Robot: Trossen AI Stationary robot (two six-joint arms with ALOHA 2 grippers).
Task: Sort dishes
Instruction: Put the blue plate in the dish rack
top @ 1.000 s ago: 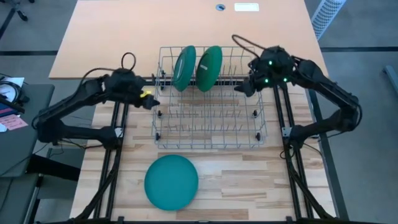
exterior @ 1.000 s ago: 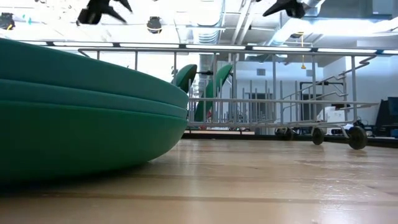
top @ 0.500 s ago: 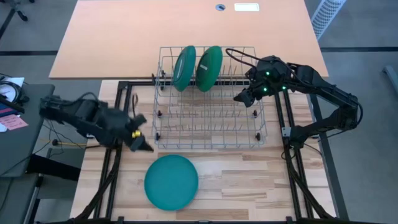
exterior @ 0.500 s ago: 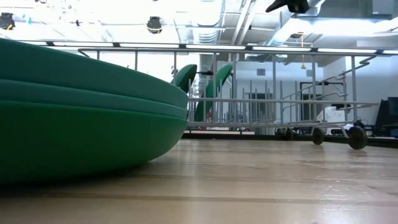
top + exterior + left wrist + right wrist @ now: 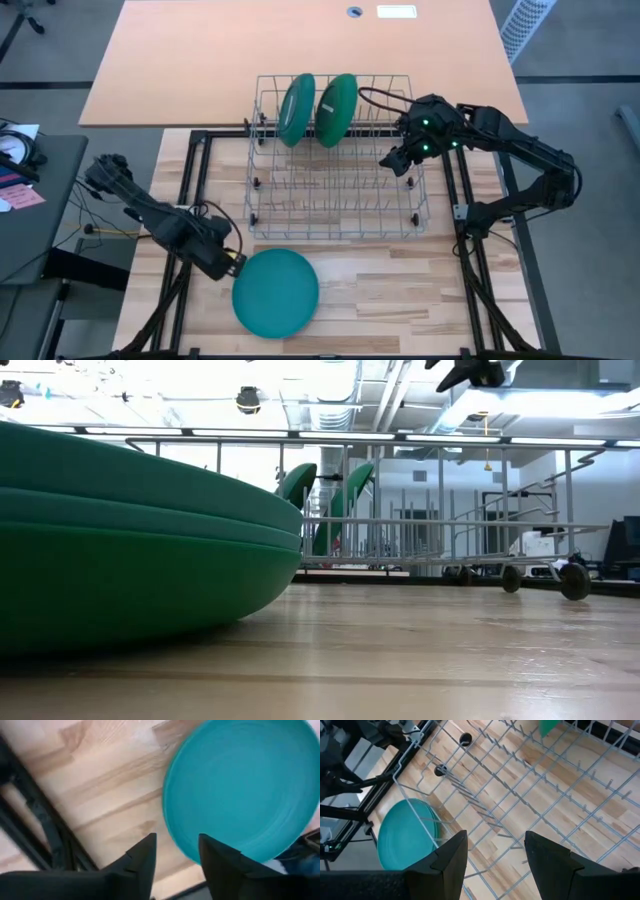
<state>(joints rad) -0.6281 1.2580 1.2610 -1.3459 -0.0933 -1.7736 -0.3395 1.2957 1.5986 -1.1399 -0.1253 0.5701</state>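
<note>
Step in hand: pick-up of the top teal plate (image 5: 276,292) from the stack at the near edge of the bench (image 5: 400,290), for transfer to the rack; judged from claw position.
Left claw (image 5: 232,262): just beside the stack's left rim, still well above the bench; fingers (image 5: 143,860) parted with nothing between them, the plate rim just beyond the tips in the left wrist view.
Right claw (image 5: 390,160): above the right side of the rack, fingers apart, nothing held; waiting.
Approach: bring one finger over the rim and one under it; keep the lower finger above the second plate so only the top one lifts.
Grip: close on the rim edge, not the flat centre; the matte shallow dish probably offers little else to pinch.
Lift: raise level first, then tilt upright for slotting.
Risk: dragging the whole stack sideways if the under-finger catches a lower plate.
Stack (image 5: 130,540): low view shows several teal plates nested, resting flat on the bench; exact count hard to tell.
Wire dish rack (image 5: 335,210): mid-bench, beyond the stack.
Rack contents: two dark green plates (image 5: 297,109) (image 5: 337,109) standing on edge side by side in the far row; remaining slots hold nothing.
</note>
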